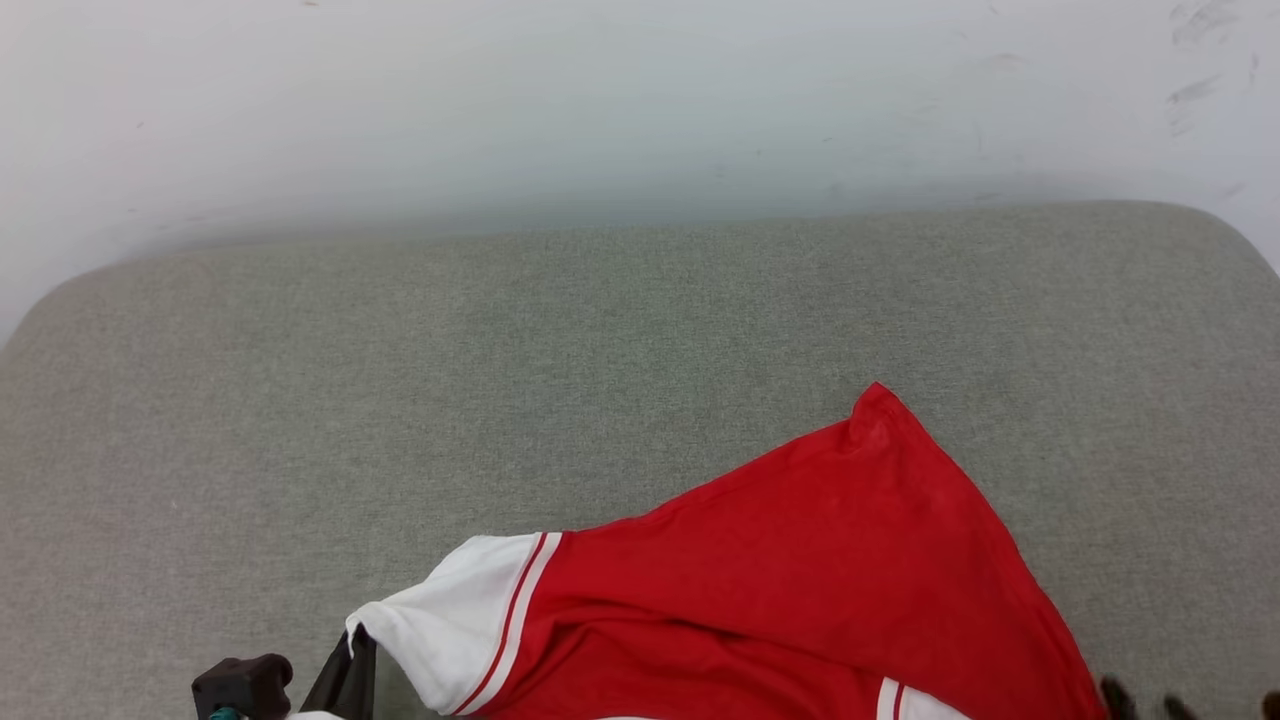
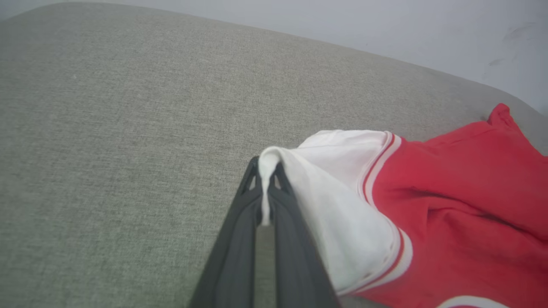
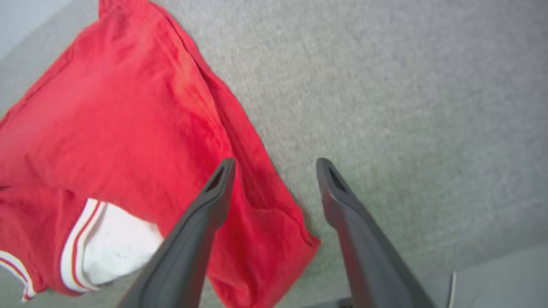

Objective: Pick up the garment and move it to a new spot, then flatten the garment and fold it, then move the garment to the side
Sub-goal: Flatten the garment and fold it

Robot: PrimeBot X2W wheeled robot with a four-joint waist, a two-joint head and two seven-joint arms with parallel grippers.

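Note:
The garment, red with white sleeves and red-and-white trim, lies rumpled on the grey fabric surface at the near right. My left gripper is shut on the edge of a white sleeve and holds it slightly raised. In the head view this gripper sits at the bottom left, at the sleeve's tip. My right gripper stands open above the garment's red side edge. One finger is over the cloth, the other over bare fabric, and nothing is gripped. Its dark fingertips peek in at the bottom right.
A pale wall stands behind the grey surface, whose rounded far corners show at left and right. The surface is bare to the left of the garment and beyond it. A strip of pale floor shows past the surface's near edge.

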